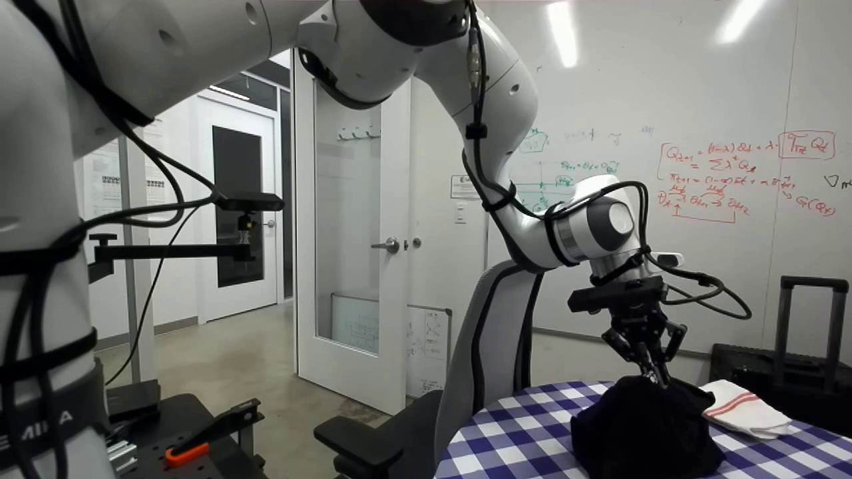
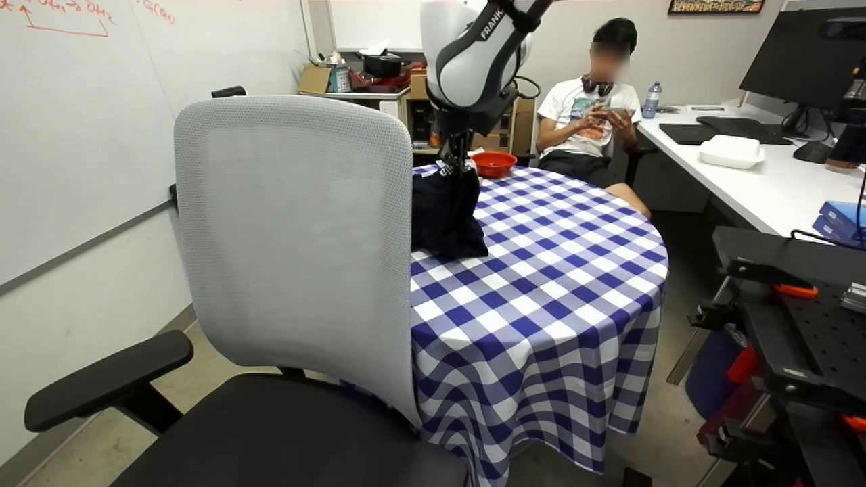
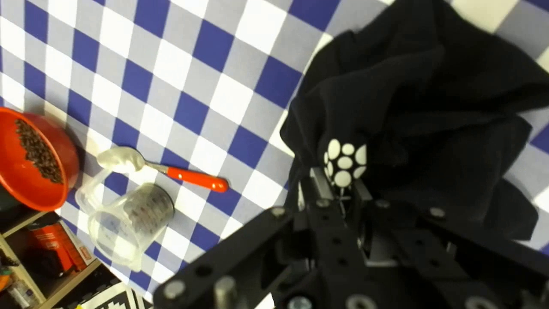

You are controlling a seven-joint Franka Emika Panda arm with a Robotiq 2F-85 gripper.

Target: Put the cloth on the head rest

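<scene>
Black cloth (image 3: pixel 429 141) rests bunched on the checkered tablecloth (image 3: pixel 214 94); its top is pinched in our gripper (image 3: pixel 341 184); near it we see 1 spoon (image 3: pixel 176 172); apart from the cloth stands the grey chair (image 2: pixel 291 230).

Place: robotics lab, office-like
Whiteboard (image 1: pixel 665 86): red handwritten equations (image 1: pixel 725 179)
Robot arm (image 1: pixel 446 80): white, jointed, strapped with cables
Desk (image 2: pixel 744 186): computer monitor (image 2: pixel 788 64)
Stand (image 2: pixel 812 341): black, perforated top

On the checkered table (image 3: pixel 210 107), around a spoon (image 3: pixel 176 173) in the wrist view: red bowl (image 3: pixel 67 154) at nine o'clock, jug (image 3: pixel 146 210) at seven, black cloth (image 3: pixel 403 107) near three (an exterior view adds a white towel (image 1: pixel 749 412)).
</scene>
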